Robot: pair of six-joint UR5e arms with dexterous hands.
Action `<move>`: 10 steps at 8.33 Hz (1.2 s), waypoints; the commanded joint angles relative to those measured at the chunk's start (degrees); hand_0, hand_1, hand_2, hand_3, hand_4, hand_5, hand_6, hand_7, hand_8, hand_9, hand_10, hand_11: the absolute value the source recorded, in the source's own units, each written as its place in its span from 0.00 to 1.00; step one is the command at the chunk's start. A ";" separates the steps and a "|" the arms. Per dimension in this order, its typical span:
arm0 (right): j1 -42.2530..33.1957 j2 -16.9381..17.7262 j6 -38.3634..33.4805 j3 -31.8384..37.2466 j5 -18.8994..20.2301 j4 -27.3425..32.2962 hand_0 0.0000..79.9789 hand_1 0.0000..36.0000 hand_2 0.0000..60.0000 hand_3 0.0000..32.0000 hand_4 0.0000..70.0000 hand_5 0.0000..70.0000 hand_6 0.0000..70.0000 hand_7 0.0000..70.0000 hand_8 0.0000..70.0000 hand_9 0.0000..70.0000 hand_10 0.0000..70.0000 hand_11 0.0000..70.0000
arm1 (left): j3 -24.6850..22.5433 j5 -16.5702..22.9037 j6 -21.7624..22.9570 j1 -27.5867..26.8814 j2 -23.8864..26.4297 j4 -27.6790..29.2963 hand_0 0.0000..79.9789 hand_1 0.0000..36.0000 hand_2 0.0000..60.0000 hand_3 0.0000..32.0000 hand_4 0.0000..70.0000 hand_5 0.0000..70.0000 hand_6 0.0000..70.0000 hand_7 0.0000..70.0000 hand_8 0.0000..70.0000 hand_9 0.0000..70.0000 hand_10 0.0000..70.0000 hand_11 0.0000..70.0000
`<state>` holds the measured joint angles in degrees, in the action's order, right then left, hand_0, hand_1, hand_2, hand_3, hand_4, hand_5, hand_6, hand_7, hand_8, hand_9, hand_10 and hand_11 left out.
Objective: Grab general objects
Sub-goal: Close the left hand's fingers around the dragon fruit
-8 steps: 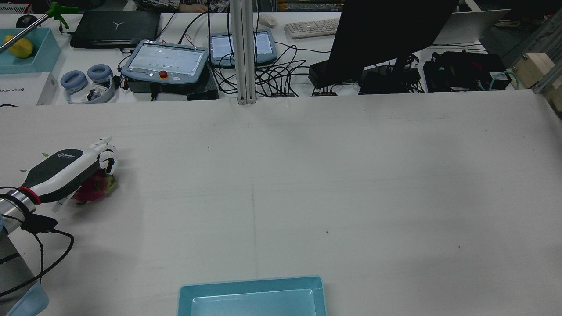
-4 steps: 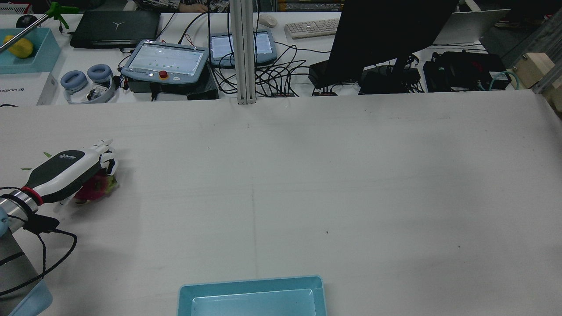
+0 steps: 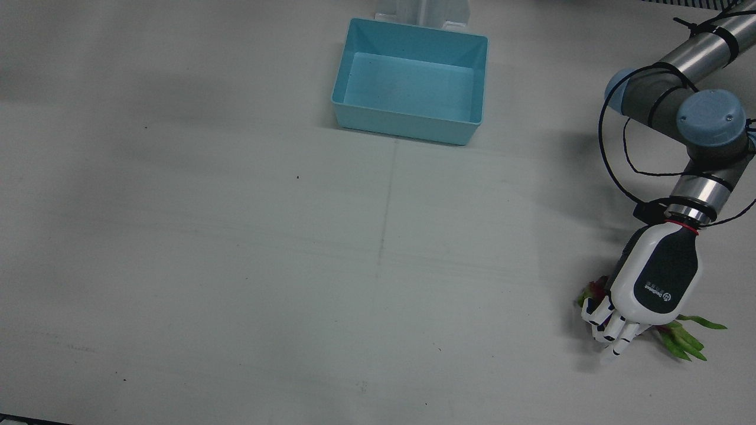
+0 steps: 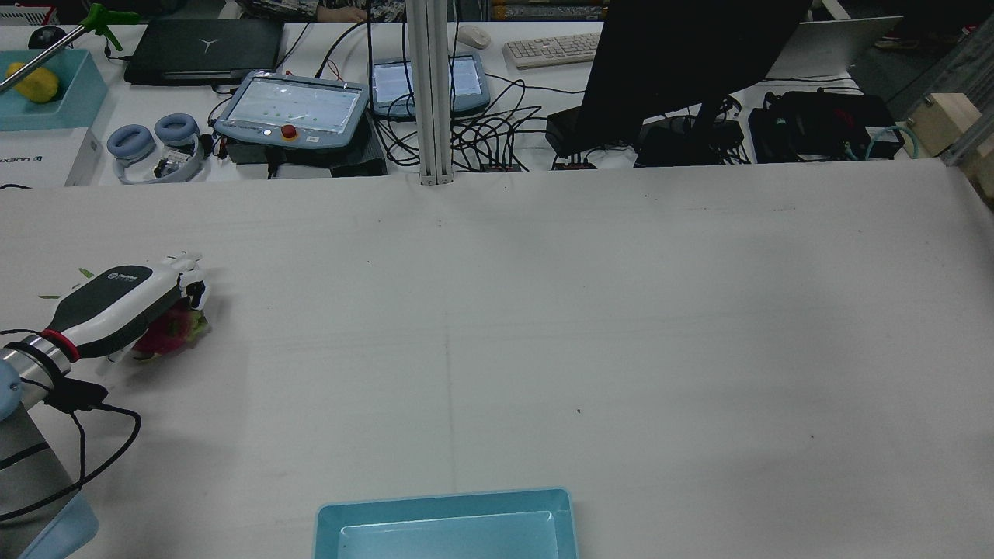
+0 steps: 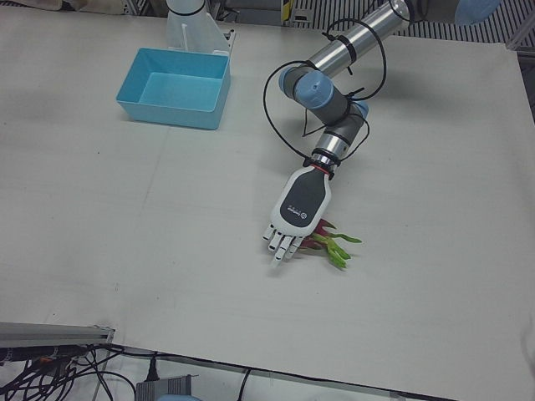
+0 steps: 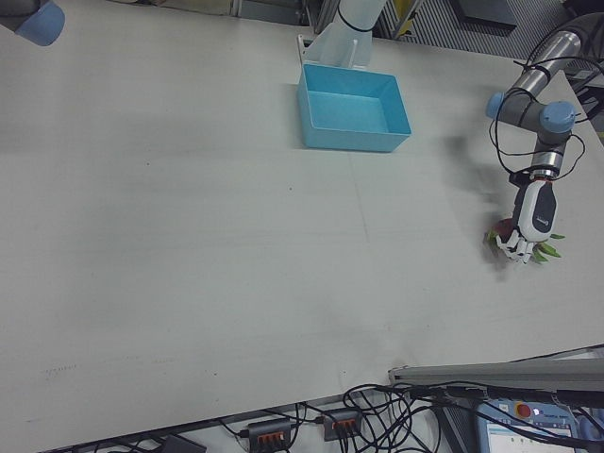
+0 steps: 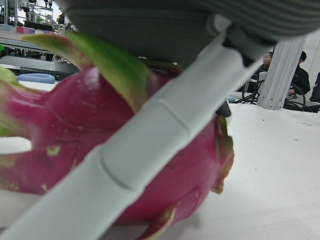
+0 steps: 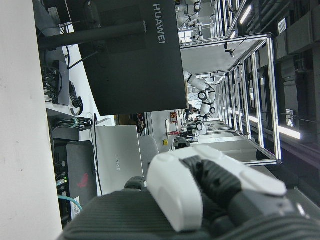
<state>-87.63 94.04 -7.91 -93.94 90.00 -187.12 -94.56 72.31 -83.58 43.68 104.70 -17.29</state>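
A pink dragon fruit [image 3: 593, 290] with green scales lies on the white table at the robot's far left. My left hand [image 3: 649, 283] lies palm-down right over it and hides most of it; the fingers [image 3: 614, 333] stretch past the fruit, only slightly bent. In the rear view the left hand [image 4: 116, 303] covers the dragon fruit [image 4: 169, 330] from above. The left hand view shows the dragon fruit [image 7: 75, 130] filling the picture, with one finger [image 7: 150, 150] across its front. My right hand [image 8: 210, 190] shows only in its own view, raised away from the table.
A light blue bin [image 3: 407, 126] stands near the robot's side at the table's middle, also seen as the bin [image 4: 443, 505] in the rear view. Beyond the far edge lie teach pendants [image 4: 291, 109], cables and a dark monitor [image 4: 683, 62].
The left hand has sunk a little onto the dragon fruit and its fingertips have dipped. The fruit stays in place.
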 commanded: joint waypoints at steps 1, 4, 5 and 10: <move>0.00 0.00 0.00 -0.01 0.00 0.00 0.00 0.00 0.00 0.00 0.00 0.00 0.00 0.00 0.00 0.00 0.00 0.00 | -0.10 -0.23 0.00 0.00 0.16 -0.11 1.00 1.00 1.00 0.00 0.38 1.00 0.94 1.00 0.48 0.62 0.85 1.00; 0.00 0.00 0.00 -0.01 0.00 0.00 0.00 0.00 0.00 0.00 0.00 0.00 0.00 0.00 0.00 0.00 0.00 0.00 | -0.10 -1.73 0.00 0.00 0.07 0.06 1.00 1.00 1.00 0.00 0.52 1.00 1.00 1.00 1.00 1.00 1.00 1.00; 0.00 0.00 0.09 -0.01 0.00 0.00 0.00 0.00 0.00 0.00 0.00 0.00 0.00 0.00 0.00 0.00 0.00 0.00 | -0.36 -1.64 0.00 0.09 0.07 0.15 1.00 1.00 1.00 0.00 0.55 1.00 1.00 1.00 1.00 1.00 1.00 1.00; 0.00 0.00 0.09 -0.01 0.00 0.00 0.00 0.00 0.00 0.00 0.00 0.00 0.00 0.00 0.00 0.00 0.00 0.00 | -22.57 8.41 2.72 1.32 0.33 -13.19 1.00 1.00 1.00 0.00 1.00 1.00 1.00 1.00 1.00 1.00 1.00 1.00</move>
<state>-87.63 94.04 -7.90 -93.88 90.00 -187.12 -106.79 73.02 -81.89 44.50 104.42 -24.13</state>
